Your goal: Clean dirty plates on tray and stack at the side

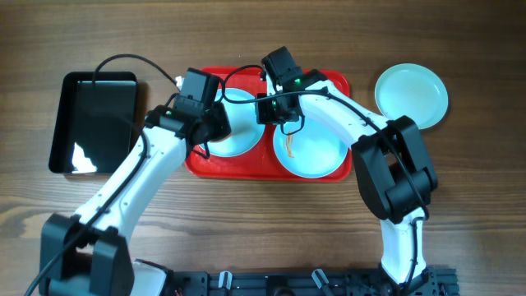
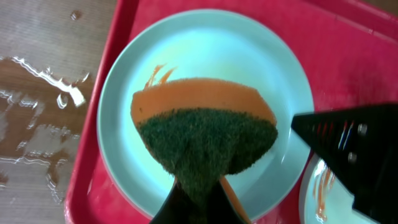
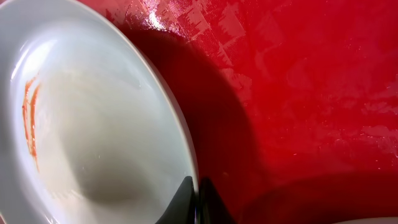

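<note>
Two plates lie on the red tray. The left plate has a small orange smear near its far side. Just over it my left gripper is shut on a sponge, orange with a dark green scouring face. The right plate carries an orange-brown smear. My right gripper is shut on the right rim of the left plate, one finger inside the rim and one outside over the tray. A third plate rests on the table to the right of the tray.
A black rectangular tray stands at the left, my left arm's cable looping over it. Water drops glisten on the wood left of the red tray. My right arm's dark body reaches in over the tray beside the sponge.
</note>
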You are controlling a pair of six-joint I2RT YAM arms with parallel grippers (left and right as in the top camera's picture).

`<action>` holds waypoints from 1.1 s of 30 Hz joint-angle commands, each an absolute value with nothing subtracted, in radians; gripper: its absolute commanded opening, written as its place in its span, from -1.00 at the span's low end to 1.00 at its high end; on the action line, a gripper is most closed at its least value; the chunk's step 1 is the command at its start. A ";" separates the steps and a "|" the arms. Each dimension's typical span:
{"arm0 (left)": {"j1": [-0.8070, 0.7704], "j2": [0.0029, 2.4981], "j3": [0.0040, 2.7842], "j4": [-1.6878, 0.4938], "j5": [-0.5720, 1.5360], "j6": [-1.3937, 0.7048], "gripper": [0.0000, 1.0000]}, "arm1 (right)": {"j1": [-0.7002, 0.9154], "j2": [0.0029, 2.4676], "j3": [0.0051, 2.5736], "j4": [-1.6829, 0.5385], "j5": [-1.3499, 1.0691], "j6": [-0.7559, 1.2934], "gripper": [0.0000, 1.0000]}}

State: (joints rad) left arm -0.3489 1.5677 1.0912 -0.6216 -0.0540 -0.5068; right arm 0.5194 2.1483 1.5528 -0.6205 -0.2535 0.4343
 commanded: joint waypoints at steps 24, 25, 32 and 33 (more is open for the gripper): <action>-0.352 1.699 1.066 -0.465 -0.060 -0.506 -0.92 | 0.530 2.156 1.481 -0.566 -0.262 0.448 -0.80; -0.352 1.699 1.066 -0.463 -0.057 -0.506 -0.92 | 0.530 2.156 1.481 -0.565 -0.262 0.448 -0.86; -0.352 1.723 1.066 -0.422 -0.044 -0.552 -0.92 | 0.530 2.156 1.481 -0.549 -0.258 0.453 -0.91; -0.352 1.735 1.066 -0.414 -0.037 -0.566 -0.92 | 0.530 2.156 1.481 -0.546 -0.258 0.452 -0.91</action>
State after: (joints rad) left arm -0.3489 1.6966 1.0721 -0.4320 -0.0536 -0.5152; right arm 0.5232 2.1483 1.4906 -0.5568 -0.2573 0.4484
